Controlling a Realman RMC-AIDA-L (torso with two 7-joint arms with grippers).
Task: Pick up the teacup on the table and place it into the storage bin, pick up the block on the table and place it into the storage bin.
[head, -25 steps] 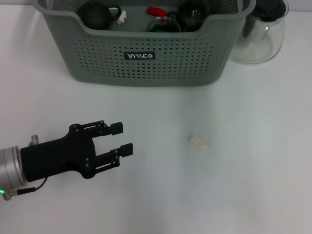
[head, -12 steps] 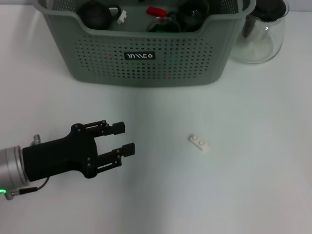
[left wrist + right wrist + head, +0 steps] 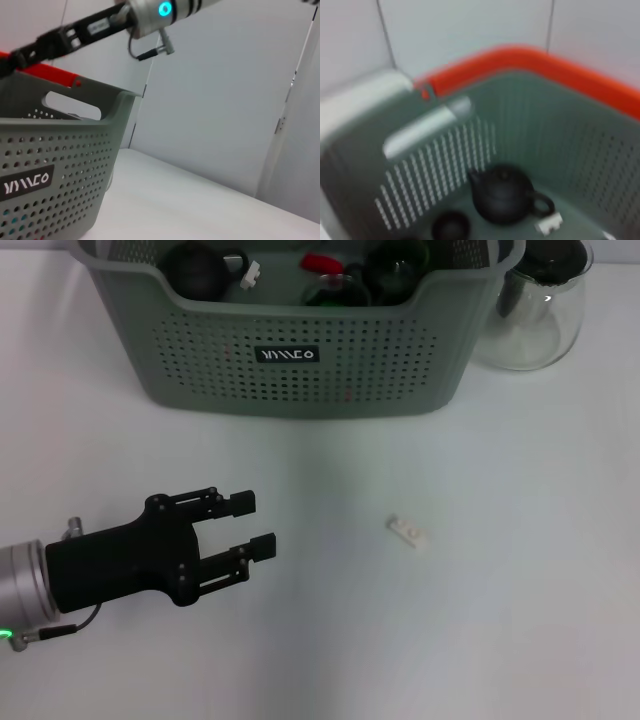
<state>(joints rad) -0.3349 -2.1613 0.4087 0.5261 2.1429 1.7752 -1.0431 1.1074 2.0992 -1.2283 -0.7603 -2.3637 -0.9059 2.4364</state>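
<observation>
My left pincer (image 3: 256,522) hangs low over the white counter (image 3: 500,620), at my left front, with its two black fingers (image 3: 238,503) set apart by a moderate gap and nothing between them. It points toward the middle of the counter. The small white block (image 3: 409,531) lies flat on the counter well to the right of this pincer, apart from everything else.

Farther from me stands the storage bin (image 3: 300,350), grey-green, with perforated walls and a black label with white letters on its front. In the head view I see inside it a dark round teapot (image 3: 195,270) at the left, a small white piece (image 3: 249,275) just beside it, something red (image 3: 320,262) near the middle, and dark glassy things (image 3: 390,265) at the right. I cannot tell if one of these is the teacup. Just beside the bin on the right stands a clear glass jug (image 3: 535,310) with a dark lid, cut off by the picture's edge.

The right wrist view looks down into the bin (image 3: 530,125): a black teapot (image 3: 504,195), a small dark round bowl or cup (image 3: 451,227) near it, blurred, and a white piece (image 3: 548,223). The right pincer's fingers are not visible there. In the left wrist view the right arm (image 3: 95,25) reaches above the bin (image 3: 55,170), and its end is cut off, so I cannot tell whether it is wide or narrow.
</observation>
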